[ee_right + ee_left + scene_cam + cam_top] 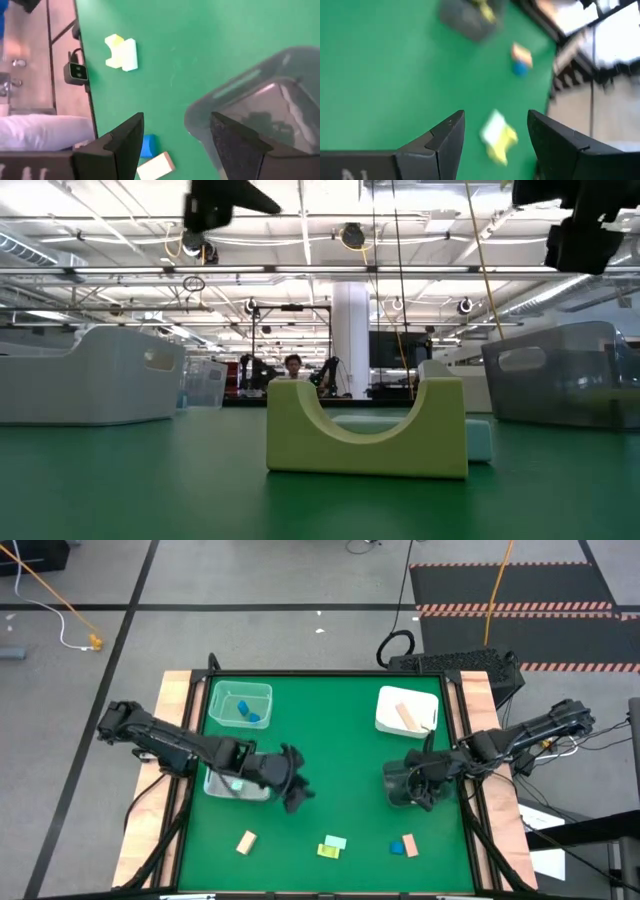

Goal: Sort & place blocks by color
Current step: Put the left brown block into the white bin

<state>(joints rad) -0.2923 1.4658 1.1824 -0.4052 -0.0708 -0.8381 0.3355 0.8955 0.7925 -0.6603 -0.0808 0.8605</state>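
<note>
Table (340, 765): we are seeing green felt carrying scattered blocks (332, 845).
Left pincer (297, 790): hanging part open, empty.
Right pincer (412, 792): part open over the dark tray (396, 783).

Around my green table (330, 805) lies grey floor (250, 580) with striped mats (510, 590); beyond, bright ceiling lights (350, 235) glare.

Left gripper (293, 792) beside a tray (238, 786), block pair (332, 845) ahead of it, right gripper (408, 787) over another tray (392, 776)
</note>
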